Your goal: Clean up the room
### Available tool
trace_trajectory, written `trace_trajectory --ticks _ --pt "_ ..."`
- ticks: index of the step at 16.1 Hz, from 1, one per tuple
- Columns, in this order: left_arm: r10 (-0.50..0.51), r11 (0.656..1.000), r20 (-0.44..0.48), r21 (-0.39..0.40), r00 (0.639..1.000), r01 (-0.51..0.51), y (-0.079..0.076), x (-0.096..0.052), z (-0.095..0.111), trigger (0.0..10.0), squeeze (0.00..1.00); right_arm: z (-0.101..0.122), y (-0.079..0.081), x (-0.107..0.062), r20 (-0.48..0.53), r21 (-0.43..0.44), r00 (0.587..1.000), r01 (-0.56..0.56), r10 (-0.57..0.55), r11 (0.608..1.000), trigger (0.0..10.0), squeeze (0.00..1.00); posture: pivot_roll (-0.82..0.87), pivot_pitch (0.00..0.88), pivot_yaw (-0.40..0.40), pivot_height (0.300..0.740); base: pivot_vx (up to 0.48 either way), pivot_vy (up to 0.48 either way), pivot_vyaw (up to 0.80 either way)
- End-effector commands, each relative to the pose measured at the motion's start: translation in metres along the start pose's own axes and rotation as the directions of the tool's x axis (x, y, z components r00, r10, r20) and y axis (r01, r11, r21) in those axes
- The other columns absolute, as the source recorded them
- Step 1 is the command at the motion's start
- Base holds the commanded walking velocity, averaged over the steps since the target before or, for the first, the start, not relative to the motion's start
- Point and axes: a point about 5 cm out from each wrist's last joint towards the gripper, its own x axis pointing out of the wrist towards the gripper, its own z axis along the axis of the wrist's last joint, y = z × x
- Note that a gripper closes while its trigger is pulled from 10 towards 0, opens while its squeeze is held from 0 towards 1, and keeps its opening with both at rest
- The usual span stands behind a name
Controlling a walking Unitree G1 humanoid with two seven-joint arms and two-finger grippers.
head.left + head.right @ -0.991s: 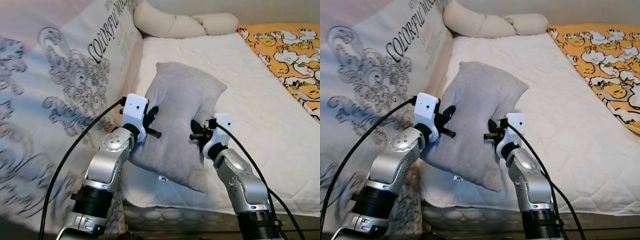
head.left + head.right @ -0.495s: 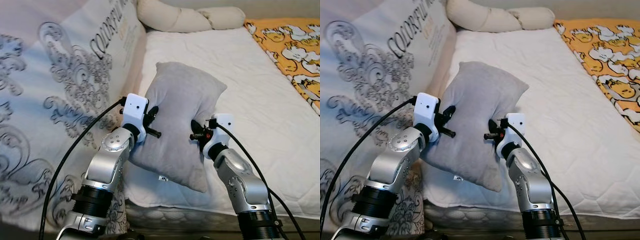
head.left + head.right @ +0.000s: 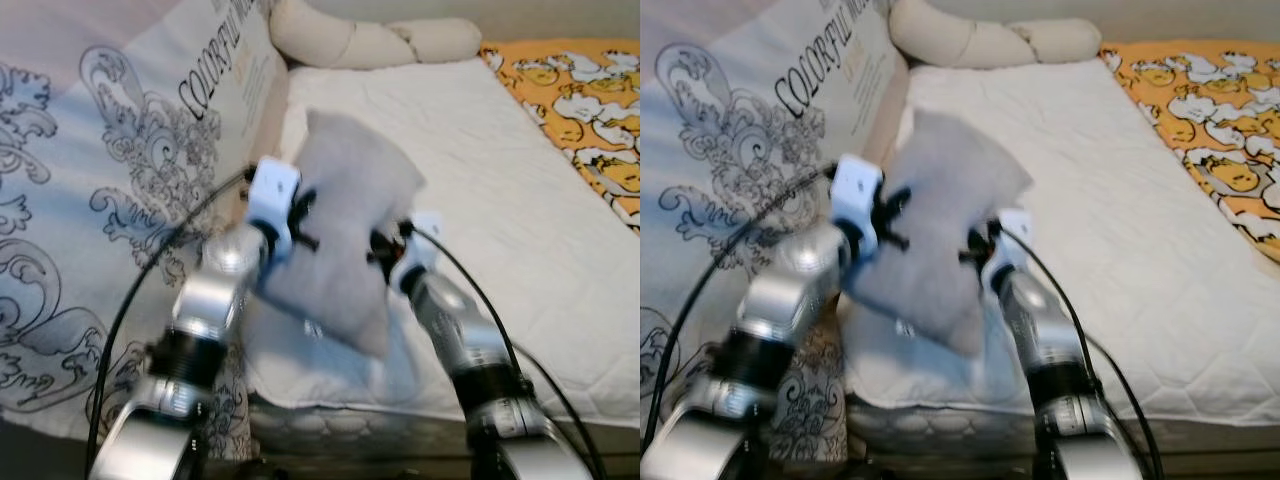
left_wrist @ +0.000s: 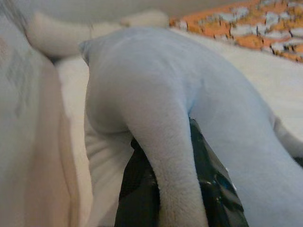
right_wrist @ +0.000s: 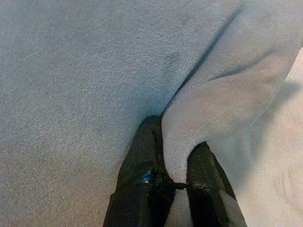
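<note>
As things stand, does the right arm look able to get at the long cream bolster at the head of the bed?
Probably not: the right end effector is shut on the grey pillow, and the bolster lies far beyond it.

A bed with a white quilted mattress cover (image 3: 480, 150) occupies the centre. A large patterned cushion (image 3: 110, 200), printed with grey scrollwork and lettering, leans along its left side. A cream bolster pillow (image 3: 370, 42) lies at the far end. An orange duck-print blanket (image 3: 585, 100) covers the right edge.
</note>
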Motion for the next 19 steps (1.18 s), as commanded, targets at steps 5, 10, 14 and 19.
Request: trace_trajectory --ticks 5,10,14,19 --pt "0.026 0.995 0.074 0.093 0.997 -0.033 0.019 0.002 0.029 10.0 0.0 0.018 -0.004 0.024 -0.027 -0.046 0.999 0.046 -0.047 0.998 10.0 0.0 0.07 0.0 0.051 0.74 0.0 0.0 0.0" --pt "0.155 0.972 0.113 0.158 0.981 -0.172 0.03 -0.017 0.034 10.0 0.0 0.005 0.002 0.028 -0.087 -0.084 0.993 0.078 -0.085 0.993 10.0 0.0 0.18 0.061 0.034 0.74 0.0 0.0 0.0" --pt "0.224 0.955 0.097 0.176 0.97 -0.238 0.031 -0.029 0.026 10.0 0.0 -0.007 0.01 0.028 -0.112 -0.068 0.99 0.076 -0.083 0.995 10.0 0.0 0.24 0.096 0.031 0.74 0.0 0.0 0.0" --pt "0.292 0.942 0.046 0.161 0.955 -0.295 0.014 -0.031 0.005 10.0 0.0 -0.024 0.003 0.023 -0.149 0.024 0.972 0.189 -0.183 0.982 10.0 1.0 0.23 0.109 0.06 0.74 0.0 0.0 0.0"
